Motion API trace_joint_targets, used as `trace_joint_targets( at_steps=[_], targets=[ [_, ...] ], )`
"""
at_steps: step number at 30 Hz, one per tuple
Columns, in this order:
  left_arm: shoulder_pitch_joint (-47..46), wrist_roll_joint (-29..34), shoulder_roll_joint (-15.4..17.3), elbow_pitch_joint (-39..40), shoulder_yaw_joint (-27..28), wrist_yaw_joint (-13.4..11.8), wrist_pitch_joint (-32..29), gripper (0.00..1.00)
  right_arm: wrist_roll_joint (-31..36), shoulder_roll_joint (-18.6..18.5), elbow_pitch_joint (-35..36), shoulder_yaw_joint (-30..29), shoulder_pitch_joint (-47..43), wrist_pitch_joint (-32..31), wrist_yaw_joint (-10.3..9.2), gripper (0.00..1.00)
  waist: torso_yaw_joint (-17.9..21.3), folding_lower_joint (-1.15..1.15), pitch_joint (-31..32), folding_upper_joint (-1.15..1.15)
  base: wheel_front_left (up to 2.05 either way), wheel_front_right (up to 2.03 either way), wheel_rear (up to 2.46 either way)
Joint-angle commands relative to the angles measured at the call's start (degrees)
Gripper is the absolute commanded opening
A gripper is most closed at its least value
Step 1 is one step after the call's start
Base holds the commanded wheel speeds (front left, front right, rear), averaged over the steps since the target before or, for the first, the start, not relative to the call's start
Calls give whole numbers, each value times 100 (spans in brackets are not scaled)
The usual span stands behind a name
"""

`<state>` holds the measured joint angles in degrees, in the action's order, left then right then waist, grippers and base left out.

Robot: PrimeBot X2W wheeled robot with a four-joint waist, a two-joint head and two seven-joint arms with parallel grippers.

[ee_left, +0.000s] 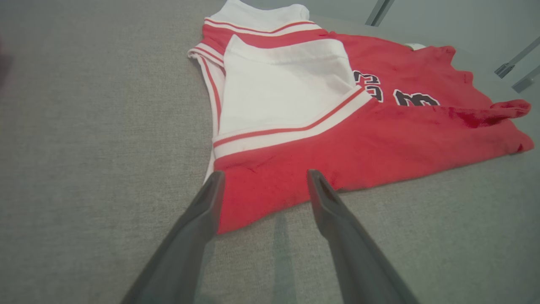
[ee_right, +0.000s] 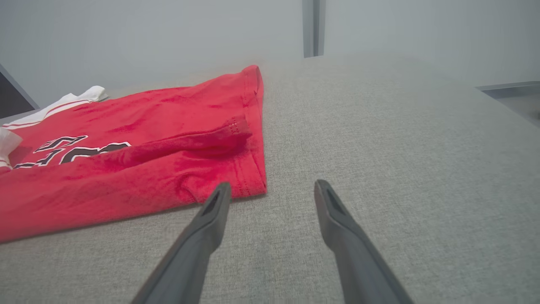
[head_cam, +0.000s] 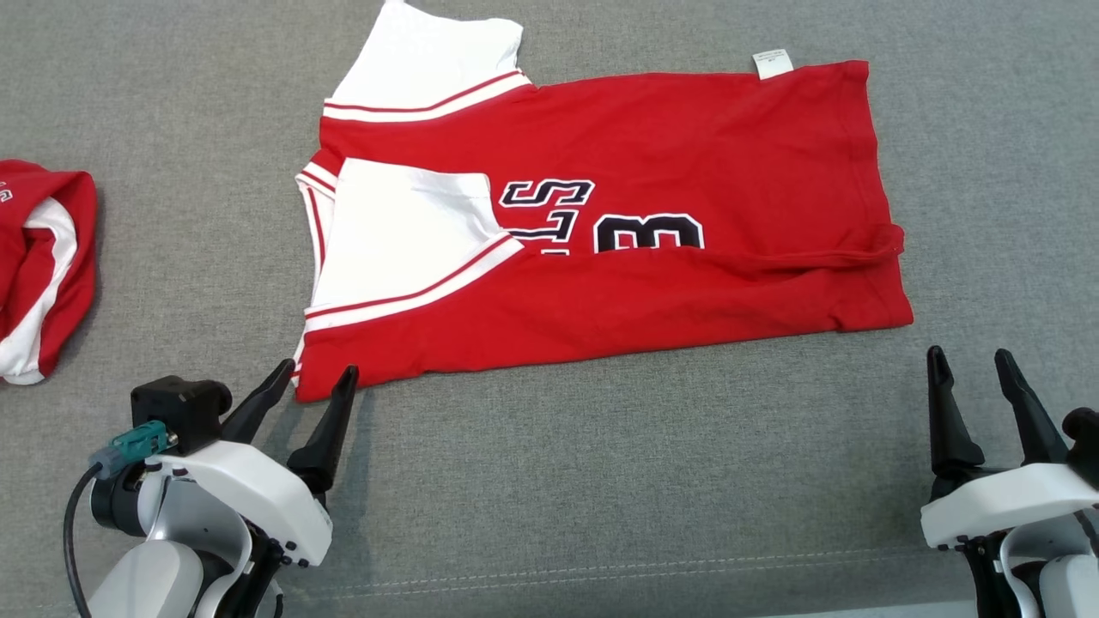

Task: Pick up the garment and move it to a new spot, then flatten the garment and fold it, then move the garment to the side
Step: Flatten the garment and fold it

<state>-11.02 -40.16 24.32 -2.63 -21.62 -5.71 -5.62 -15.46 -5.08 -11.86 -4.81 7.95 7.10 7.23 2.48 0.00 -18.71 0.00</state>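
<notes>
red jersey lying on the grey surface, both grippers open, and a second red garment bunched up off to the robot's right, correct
Not quite: the second red garment is bunched up off to the robot's left, not right, as the head view shows. The rest holds: the red jersey lies on the grey surface, and the left gripper and right gripper are both open.

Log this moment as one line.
jersey: part-folded, flat | left gripper: open, at its near corner | right gripper: open, near its other corner
</notes>
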Motion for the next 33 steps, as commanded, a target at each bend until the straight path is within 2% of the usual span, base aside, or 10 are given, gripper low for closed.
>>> trace_joint_targets(
  at_steps=[1, 9, 21, 28, 31, 32, 33],
  targets=[
    [-117, 35, 173, 98, 194, -36, -52, 100, 74, -31, 85, 155, 85, 47, 25, 100, 19, 0, 17, 0, 0, 0, 0],
    [-216, 24, 219, 85, 152, -70, -214, 100, 7, -111, -165, 278, 389, -40, 25, 100, 62, 0, -37, 0, 0, 0, 0],
    [-949, 71, 259, -411, 78, -13, -522, 100, -282, -719, -1042, 1117, 1536, -636, 25, 100, 53, 0, -440, 0, 0, 0, 0],
    [-1095, 0, 161, -753, -47, 64, -685, 100, -555, -874, -1387, 1478, 1799, -889, 25, 100, 6, 0, -558, 0, 0, 0, 0],
    [-1092, -154, 97, -830, -134, 210, -847, 100, -729, -906, -1508, 1637, 1832, -1029, 25, 100, -11, 0, -582, 0, 0, 0, 0],
    [-1087, -188, 99, -832, -164, 261, -897, 89, -779, -926, -1537, 1677, 1838, -1065, 25, 60, -13, 0, -588, 0, 0, 0, 0],
    [-1068, -276, 76, -822, -181, 326, -962, 43, -835, -939, -1556, 1707, 1843, -1080, 25, 22, -18, 0, -589, 0, 0, 0, 0]
  ],
)
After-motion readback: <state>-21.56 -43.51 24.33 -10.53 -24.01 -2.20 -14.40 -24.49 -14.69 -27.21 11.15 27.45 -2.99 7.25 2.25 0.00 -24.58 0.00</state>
